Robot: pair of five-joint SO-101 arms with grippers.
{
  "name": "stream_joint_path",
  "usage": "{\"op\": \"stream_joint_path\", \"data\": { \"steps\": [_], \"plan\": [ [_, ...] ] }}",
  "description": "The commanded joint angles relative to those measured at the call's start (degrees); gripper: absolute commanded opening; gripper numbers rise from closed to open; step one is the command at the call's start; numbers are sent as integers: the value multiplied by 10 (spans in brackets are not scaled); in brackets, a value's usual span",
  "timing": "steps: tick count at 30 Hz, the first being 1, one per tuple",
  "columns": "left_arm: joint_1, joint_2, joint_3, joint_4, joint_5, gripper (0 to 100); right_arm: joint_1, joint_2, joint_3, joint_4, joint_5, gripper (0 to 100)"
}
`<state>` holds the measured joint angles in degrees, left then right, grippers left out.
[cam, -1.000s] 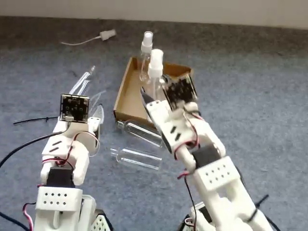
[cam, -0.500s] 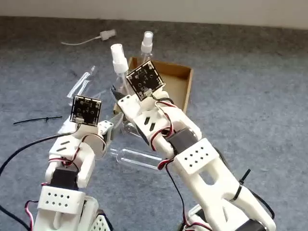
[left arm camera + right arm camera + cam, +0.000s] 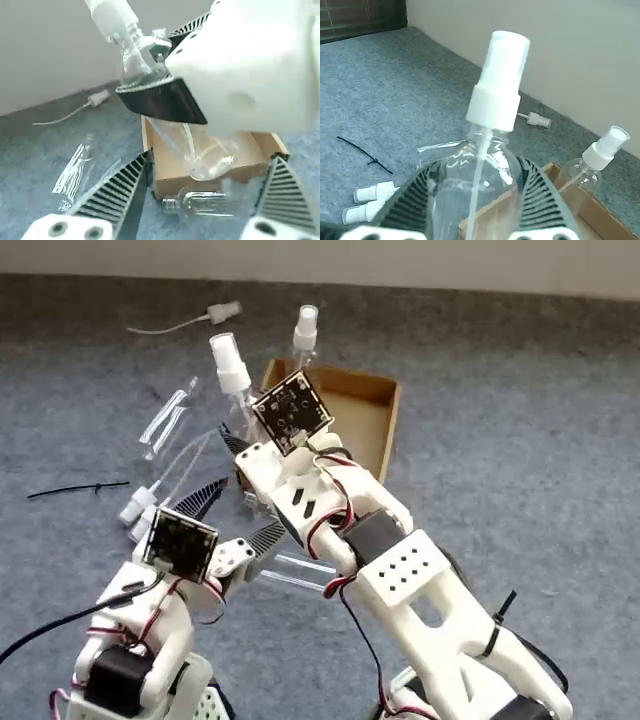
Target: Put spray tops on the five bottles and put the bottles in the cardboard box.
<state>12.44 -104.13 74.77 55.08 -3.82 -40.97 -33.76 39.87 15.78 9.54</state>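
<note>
R gripper: clamped on capped spray bottle, held upright just beside cardboard box
L gripper: wide open, empty, near it
2nd capped bottle: upright at box far corner

A capped bottle stands in the cardboard box, spray tops lying left of it

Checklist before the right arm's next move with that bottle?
1. Right tool shut on held bottle: ok.
2. Spray top on it: ok.
3. Held bottle above cardboard box: not ok, looks left of it.
4. Box has room: ok, one capped bottle stands inside.
5. Left tool open, close under held bottle: clearance cannot tell.
6. All bottles capped: not ok, uncapped bottle lies by box.
</note>
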Motion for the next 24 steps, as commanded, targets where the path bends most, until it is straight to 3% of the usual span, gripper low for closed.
{"op": "stream_joint_path", "data": {
  "steps": [1, 8, 24],
  "plan": [
    [-4, 27, 6, -13, -5, 329, -5, -10, -38, -6, 5, 4],
    [-66, 138, 34, -134, -6, 329, -3, -10, -44, 148, 5, 4],
    [-70, 181, 23, -137, -7, 329, 8, -10, -44, 155, 5, 4]
  ]
}}
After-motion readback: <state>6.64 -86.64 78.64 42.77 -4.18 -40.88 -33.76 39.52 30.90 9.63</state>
